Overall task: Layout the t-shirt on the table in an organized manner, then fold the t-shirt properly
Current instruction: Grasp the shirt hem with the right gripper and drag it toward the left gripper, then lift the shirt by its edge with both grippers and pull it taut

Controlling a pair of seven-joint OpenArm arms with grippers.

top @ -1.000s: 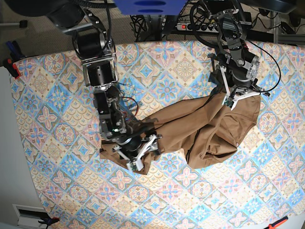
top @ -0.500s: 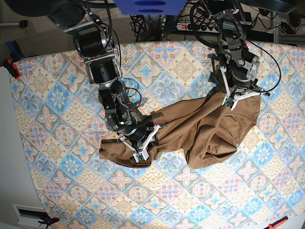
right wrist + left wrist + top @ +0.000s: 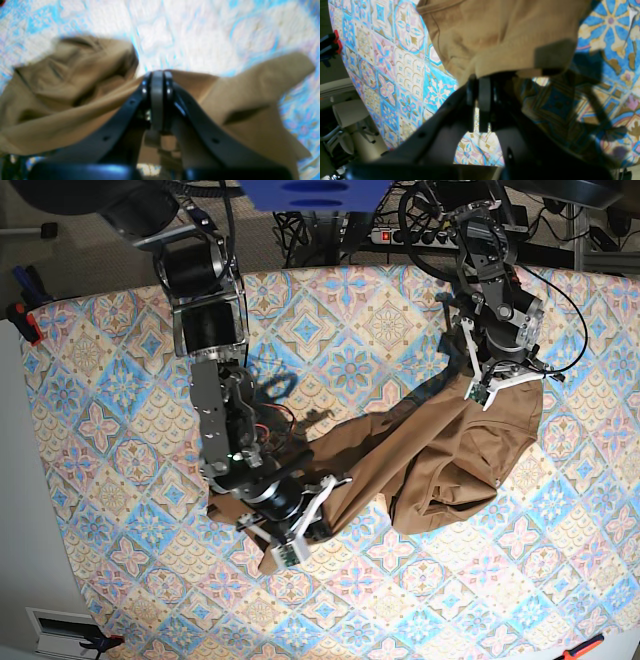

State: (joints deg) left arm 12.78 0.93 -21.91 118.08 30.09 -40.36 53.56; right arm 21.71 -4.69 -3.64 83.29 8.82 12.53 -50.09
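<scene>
- On the table (image 3: 110,380), covered by its pastel diamond-tile cloth, the tan-brown t-shirt (image 3: 440,450) lay crumpled and stretched in a band between the two arms, its bulk bunched toward the left arm's side.
- Over the lower end of that band, the right gripper (image 3: 300,525) was rising above the table; in the right wrist view (blurred) its jaws were clenched together, with t-shirt (image 3: 62,100) cloth spreading away on both sides, so it seemed pinched on the fabric.
- At the far end, the left gripper (image 3: 497,380) held the shirt's upper edge; the left wrist view showed its fingers (image 3: 483,92) closed tight, with a fold of t-shirt (image 3: 495,37) draped right at their tips, grasping it.
- Beyond the table's edge in the base view, a power strip (image 3: 400,237) and cables lay on the floor, and a red-handled clamp (image 3: 25,315) gripped the table's side.
</scene>
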